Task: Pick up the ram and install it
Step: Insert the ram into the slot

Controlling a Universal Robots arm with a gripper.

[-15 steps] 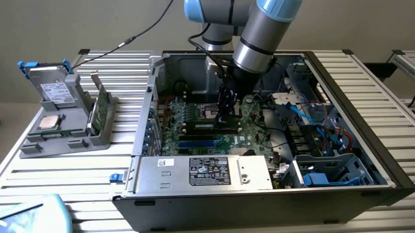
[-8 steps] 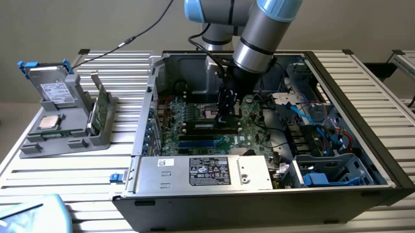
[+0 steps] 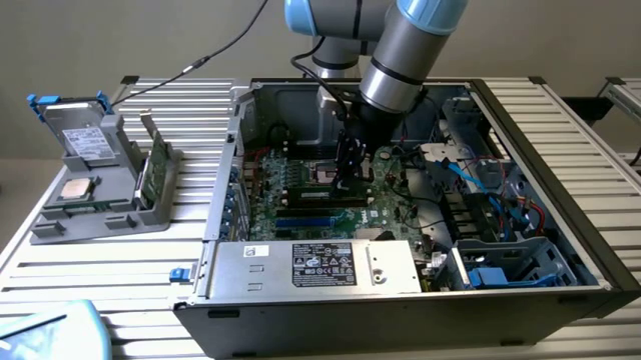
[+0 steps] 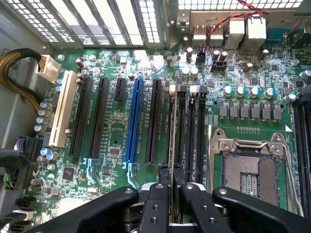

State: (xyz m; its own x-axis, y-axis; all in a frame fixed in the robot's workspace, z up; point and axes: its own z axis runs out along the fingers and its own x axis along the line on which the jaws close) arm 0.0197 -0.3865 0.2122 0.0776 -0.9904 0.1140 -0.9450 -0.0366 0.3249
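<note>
Robot gripper (image 3: 353, 184) reaches down into an open computer case (image 3: 401, 330) at the centre of the exterior view. Its fingers are pinched nearly together on the ram (image 4: 171, 126), a thin stick seen edge-on from the wrist. The stick is held upright, running along the black memory slots (image 4: 192, 126) on the motherboard (image 4: 114, 121), apparently so its lower edge can meet one squarely. It sits between the fingertips, just over the slots.
</note>
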